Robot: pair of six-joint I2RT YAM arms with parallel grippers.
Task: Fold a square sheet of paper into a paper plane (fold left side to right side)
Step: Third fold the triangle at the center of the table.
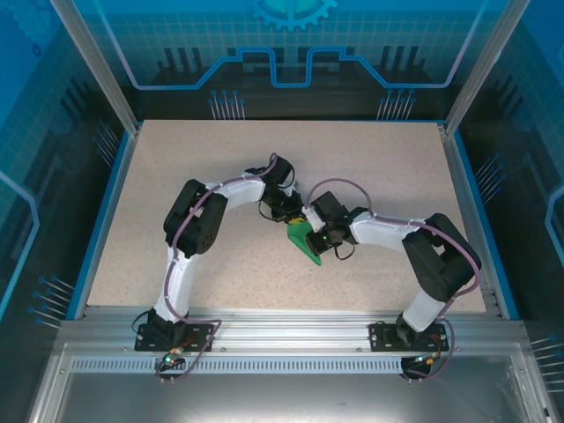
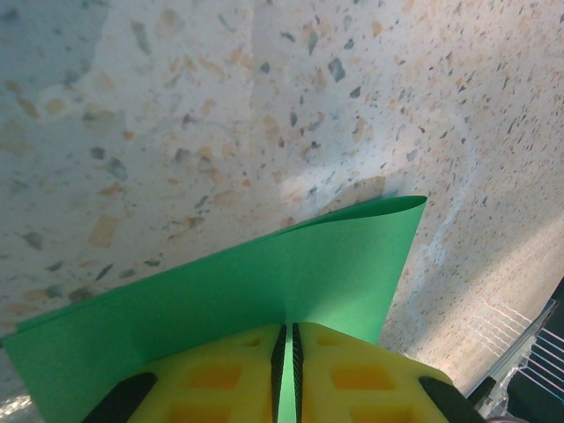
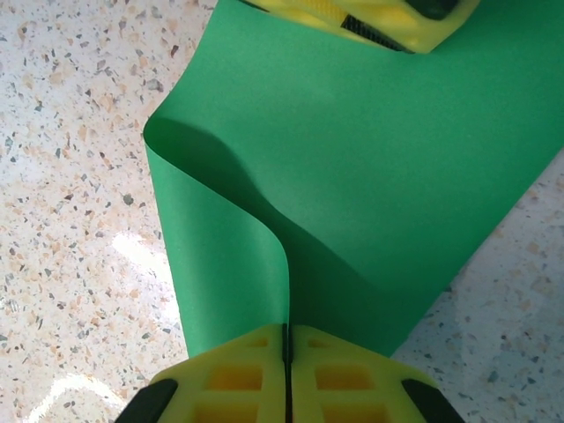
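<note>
The speckled table (image 1: pixel 176 159) is carrying the square sheet of paper (image 1: pixel 308 242) at five o'clock of its centre, curling over itself (no crease yet). The left gripper (image 2: pixel 286 339) is pressing down on the sheet and the right gripper (image 3: pixel 286 339) is pinching an edge, likely to carry one side across.

The left arm (image 1: pixel 189 231) and right arm (image 1: pixel 427 251) are built of white-wrapped links joined by bulky black joints, and a thin purple cable (image 1: pixel 339 181) loops along each. Each has a black base plate (image 1: pixel 174 335). A small green light (image 1: pixel 328 236), possibly an indicator, glows by the right wrist. The left claw (image 2: pixel 286 330) and right claw (image 3: pixel 286 330) have yellow fingers (image 3: pixel 229 379) with recessed pockets and black trim.
</note>
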